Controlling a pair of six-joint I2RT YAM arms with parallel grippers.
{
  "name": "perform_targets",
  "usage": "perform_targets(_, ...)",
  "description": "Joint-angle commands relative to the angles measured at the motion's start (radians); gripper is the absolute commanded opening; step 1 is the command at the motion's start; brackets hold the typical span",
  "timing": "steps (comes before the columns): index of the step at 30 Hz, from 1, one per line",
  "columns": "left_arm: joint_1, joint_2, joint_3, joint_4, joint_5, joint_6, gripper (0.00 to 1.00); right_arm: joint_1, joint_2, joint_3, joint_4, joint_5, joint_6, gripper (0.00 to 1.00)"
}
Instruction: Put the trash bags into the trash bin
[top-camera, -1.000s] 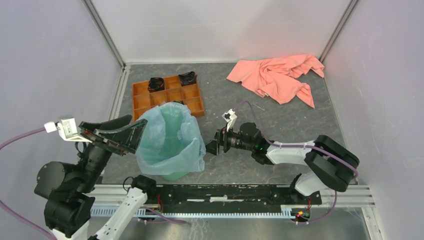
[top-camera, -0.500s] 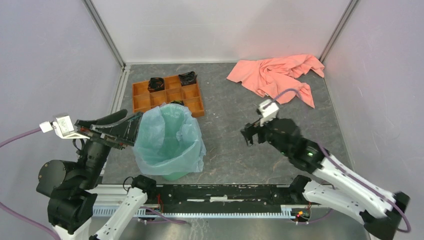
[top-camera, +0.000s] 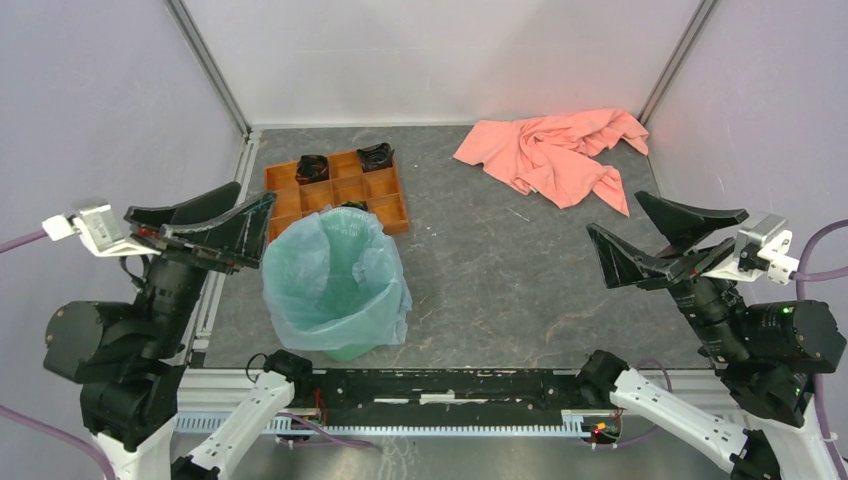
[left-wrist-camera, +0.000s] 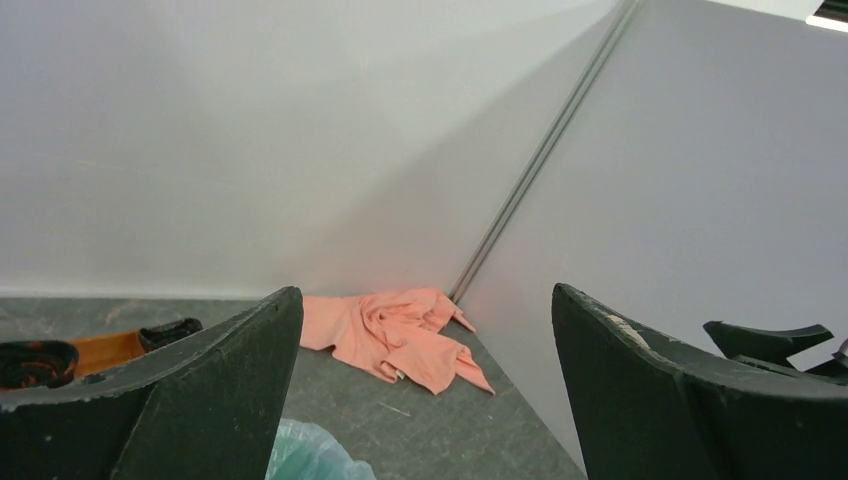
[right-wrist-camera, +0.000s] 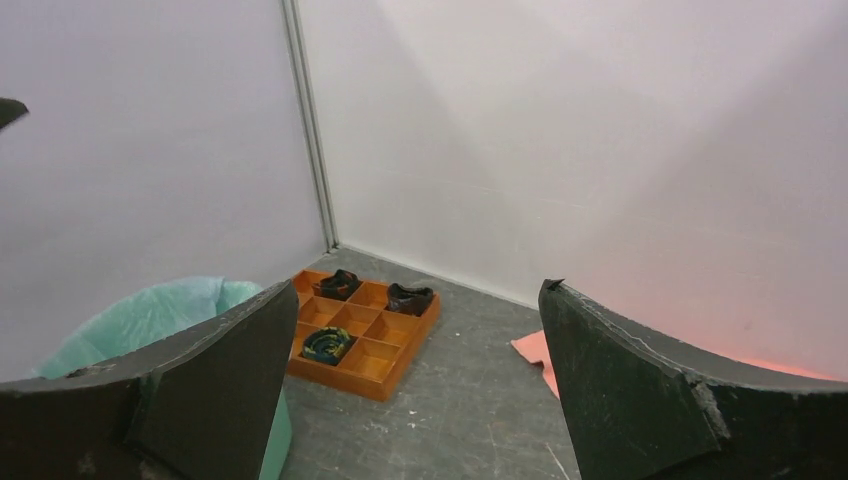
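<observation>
The pale blue trash bag (top-camera: 335, 275) lines the mint-green trash bin (top-camera: 350, 350), its filmy edge folded out over the rim and hanging down the walls. My left gripper (top-camera: 255, 192) is open and empty, raised just left of the bag and apart from it. My right gripper (top-camera: 614, 212) is open and empty, high at the right, far from the bin. The left wrist view (left-wrist-camera: 425, 290) shows only a corner of the bag (left-wrist-camera: 310, 455). The right wrist view (right-wrist-camera: 419, 285) shows the bag (right-wrist-camera: 150, 315) and the bin wall (right-wrist-camera: 275, 440) at its left.
An orange compartment tray (top-camera: 340, 192) with dark rolled items stands just behind the bin and also shows in the right wrist view (right-wrist-camera: 365, 335). A salmon-pink cloth (top-camera: 555, 150) lies at the back right, seen in the left wrist view too (left-wrist-camera: 395, 335). Walls enclose three sides.
My right arm has pulled back from the bag's right side to the far right, risen, and opened wide. My left gripper has moved left and up, away from the bag's rim.
</observation>
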Motion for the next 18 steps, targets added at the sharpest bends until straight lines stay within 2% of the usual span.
perform_targets(1,-0.001,-0.008,0.037,0.049,-0.018,0.054,1.00,0.000,-0.004,0.005,0.001,0.007,-0.043,0.98)
perform_targets(6,0.000,0.030,0.086,0.006,-0.014,0.022,1.00,0.000,-0.020,0.005,0.004,0.115,-0.122,0.98)
perform_targets(10,0.000,0.030,0.112,-0.021,-0.020,0.013,1.00,0.000,0.026,-0.001,0.026,0.194,-0.147,0.98)
perform_targets(18,-0.001,0.032,0.124,-0.028,-0.020,0.016,1.00,0.000,0.016,-0.067,0.091,0.225,-0.143,0.98)
